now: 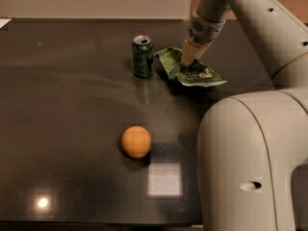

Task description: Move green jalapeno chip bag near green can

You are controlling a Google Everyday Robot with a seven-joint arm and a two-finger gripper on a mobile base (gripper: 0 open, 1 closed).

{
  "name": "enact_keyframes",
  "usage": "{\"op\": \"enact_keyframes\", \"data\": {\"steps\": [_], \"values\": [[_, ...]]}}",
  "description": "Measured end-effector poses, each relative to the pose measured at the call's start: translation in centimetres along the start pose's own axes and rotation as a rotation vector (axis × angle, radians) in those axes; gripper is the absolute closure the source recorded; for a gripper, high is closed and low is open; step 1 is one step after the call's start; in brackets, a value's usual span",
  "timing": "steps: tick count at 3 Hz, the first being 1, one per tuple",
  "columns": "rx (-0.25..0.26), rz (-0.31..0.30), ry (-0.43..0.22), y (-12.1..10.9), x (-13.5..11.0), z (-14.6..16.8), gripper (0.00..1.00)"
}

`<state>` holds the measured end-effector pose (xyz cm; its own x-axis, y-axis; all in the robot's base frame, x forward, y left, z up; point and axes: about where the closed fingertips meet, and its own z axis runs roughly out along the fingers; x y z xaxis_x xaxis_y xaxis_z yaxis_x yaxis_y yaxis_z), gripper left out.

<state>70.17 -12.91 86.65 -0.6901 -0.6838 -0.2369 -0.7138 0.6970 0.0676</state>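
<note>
The green jalapeno chip bag (204,75) lies crumpled on the dark table (67,105), just right of the green can (142,57), with a small gap between them. The can stands upright and has a silver top. My gripper (188,64) comes down from the upper right onto the bag's middle and is shut on it. The bag's left edge is lifted a little towards the can.
An orange ball (136,141) sits on the table in front of the can, towards the near edge. My arm's large pale body (250,162) fills the lower right. A bright square reflection lies on the tabletop beside the ball.
</note>
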Motion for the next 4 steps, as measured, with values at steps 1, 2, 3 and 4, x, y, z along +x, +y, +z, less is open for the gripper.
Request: {"op": "enact_keyframes", "data": {"steps": [1,2,3,4], "values": [[0.003,-0.012,0.000,0.3,-1.8,0.5,0.81],[0.008,-0.020,0.003,0.4,-3.0,0.9,0.57],[0.008,-0.031,-0.004,0.4,-3.8,1.1,0.35],[0.020,-0.031,-0.028,0.1,-4.6,1.4,0.12]]}}
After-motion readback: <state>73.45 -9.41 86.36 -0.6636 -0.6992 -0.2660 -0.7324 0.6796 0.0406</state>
